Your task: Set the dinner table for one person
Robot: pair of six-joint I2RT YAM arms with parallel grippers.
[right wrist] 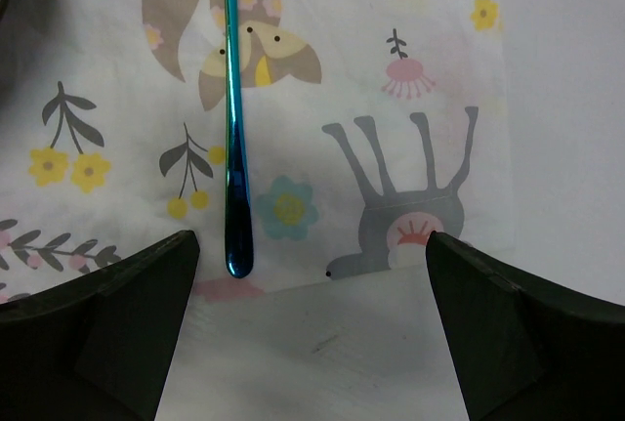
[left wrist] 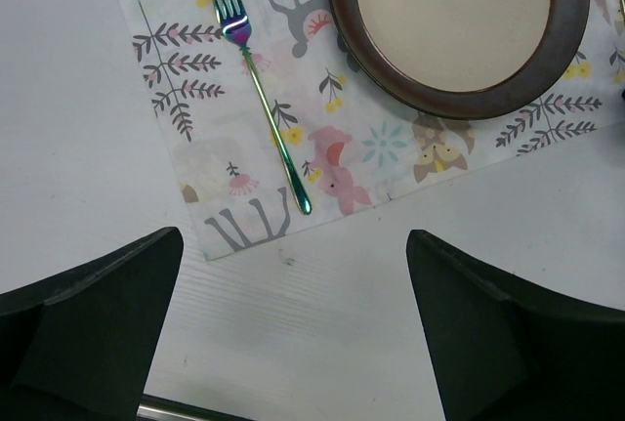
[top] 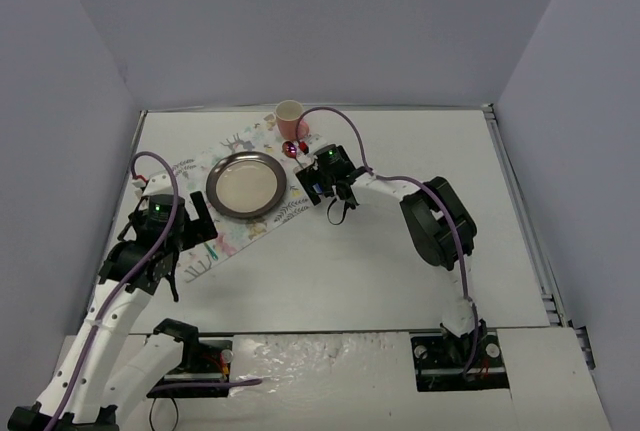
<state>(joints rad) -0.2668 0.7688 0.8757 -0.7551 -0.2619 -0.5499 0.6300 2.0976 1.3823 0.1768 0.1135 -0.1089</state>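
The white dinner table (top: pixel 400 271) carries a printed placemat (top: pixel 240 231) laid diagonally. A brown-rimmed plate (top: pixel 245 184) sits on the mat, also in the left wrist view (left wrist: pixel 459 30). An iridescent fork (left wrist: pixel 259 89) lies on the mat left of the plate. A blue-green utensil handle (right wrist: pixel 234 147) lies on the mat's other end; its head, a reddish spoon bowl, is beside the cup. A pink cup (top: pixel 289 114) stands upright on the mat's far end. My left gripper (left wrist: pixel 293 343) is open and empty over bare table just short of the fork. My right gripper (right wrist: pixel 308 343) is open and empty just short of the handle's tip.
Grey walls close the table on the left, back and right. A small red item (top: pixel 293 147) sits beside the cup; it is the spoon's bowl. My right arm's elbow (top: pixel 435 221) stands over the table's right half.
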